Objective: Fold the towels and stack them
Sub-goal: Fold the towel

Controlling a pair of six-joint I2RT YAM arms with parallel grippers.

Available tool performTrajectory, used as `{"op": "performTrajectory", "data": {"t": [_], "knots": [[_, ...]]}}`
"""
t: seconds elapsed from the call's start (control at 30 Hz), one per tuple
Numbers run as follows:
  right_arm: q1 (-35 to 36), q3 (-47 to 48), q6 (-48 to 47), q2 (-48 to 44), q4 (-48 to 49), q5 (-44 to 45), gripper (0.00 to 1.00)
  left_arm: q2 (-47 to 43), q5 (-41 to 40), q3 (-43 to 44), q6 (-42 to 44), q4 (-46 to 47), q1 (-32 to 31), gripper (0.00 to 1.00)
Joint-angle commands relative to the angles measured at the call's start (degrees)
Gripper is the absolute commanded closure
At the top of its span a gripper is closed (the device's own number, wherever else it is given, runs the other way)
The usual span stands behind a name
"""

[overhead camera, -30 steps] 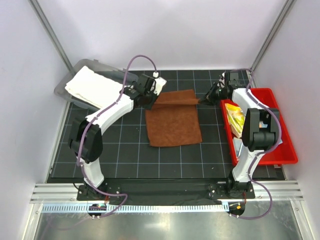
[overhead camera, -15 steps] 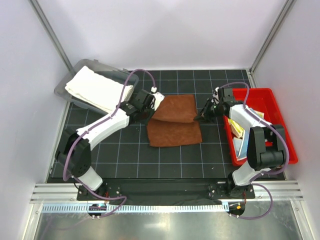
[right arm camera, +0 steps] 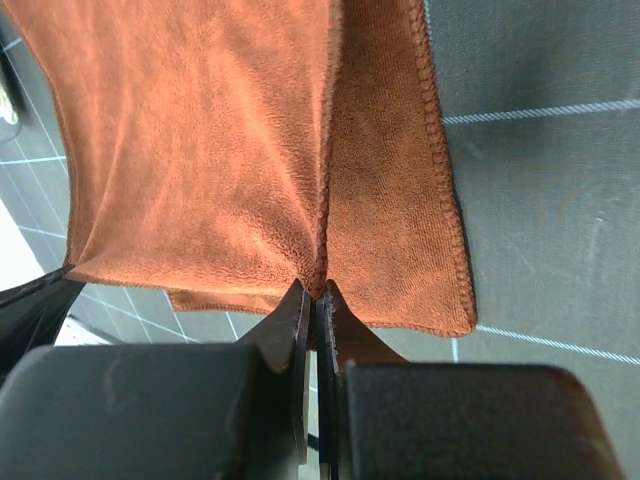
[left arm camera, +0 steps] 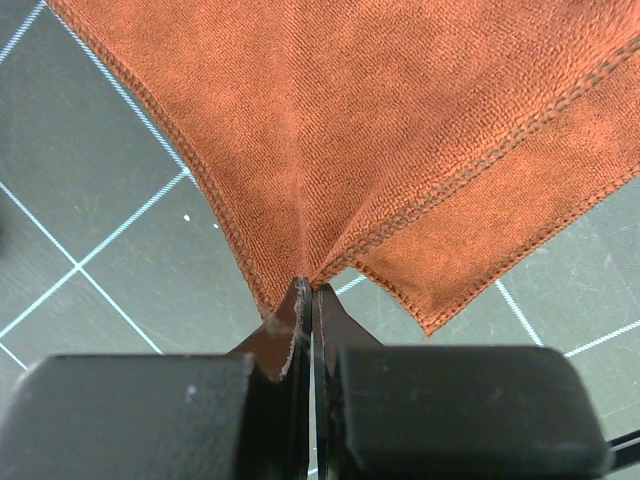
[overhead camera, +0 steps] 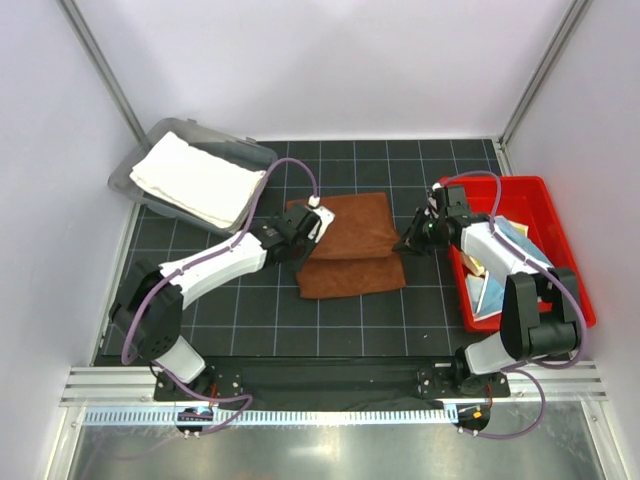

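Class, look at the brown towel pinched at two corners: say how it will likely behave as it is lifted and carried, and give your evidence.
Probably floppy: the brown towel puckers into creases at the left hand and right hand. Likely light: thin corner pinches carry its raised part. Its napped weave should grip, not slip.

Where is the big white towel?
The white towel lies in the grey tray at the far left of the top view, left of the brown towel.

Left gripper (left arm camera: 308, 287), right gripper (right arm camera: 315, 292) clamped tight, facing inward, seemingly low.
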Motion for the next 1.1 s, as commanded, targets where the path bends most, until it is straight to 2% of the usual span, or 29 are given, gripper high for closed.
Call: {"op": "performTrajectory", "data": {"t": [0.0,0.17,0.5,0.8,0.93,1.07], "knots": [[-0.1,2.6,-1.7,-4.3,-0.4,2.9,0.99,-3.2,-3.1,-0.2,-3.0,0.5,-0.5,1.0],[0.0,4.7,-3.0,-6.2,-3.4,5.1,0.99,-5.6,-3.8,0.8,-5.8,0.5,-2.4,1.0],[0.0,-7.0,-0.8,-6.1,-0.8,5.6,0.99,-2.8,-5.9,-4.8,-11.4,1.4,-8.9,1.0],[-0.2,-8.2,-0.7,-5.1,-1.2,6.5,0.99,-0.7,-9.1,-6.2,-12.3,1.2,-11.0,1.0],[-0.1,-5.5,-1.3,-6.1,-4.3,5.6,0.99,-3.0,-12.8,-5.1,-12.3,-0.6,-11.0,1.0],[-0.1,-5.4,-0.8,-9.1,-6.4,5.2,0.99,-5.3,-11.1,-4.2,-12.2,-2.4,-11.2,1.0]]}}
